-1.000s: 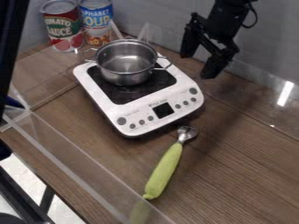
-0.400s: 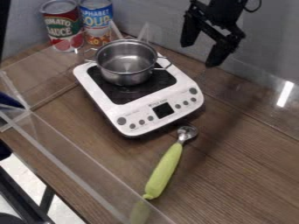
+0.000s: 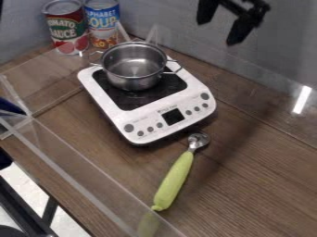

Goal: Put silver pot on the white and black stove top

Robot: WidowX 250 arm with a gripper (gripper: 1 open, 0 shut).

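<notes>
The silver pot (image 3: 133, 65) stands upright on the black glass of the white and black stove top (image 3: 148, 96), toward its back left. My gripper (image 3: 223, 20) hangs high at the top right of the camera view, well above and behind the stove, apart from the pot. Its two dark fingers (image 3: 238, 28) are spread and nothing is between them, so it is open. Part of the gripper is cut off by the top edge of the frame.
Two labelled tin cans (image 3: 82, 26) stand at the back left behind the stove. A green-handled scoop (image 3: 180, 174) lies on the wooden table (image 3: 247, 167) in front of the stove. A clear plastic barrier edge (image 3: 74, 157) runs along the table's front left.
My gripper has risen away from the stove toward the top of the view, staying open. The pot has stayed on the stove.
</notes>
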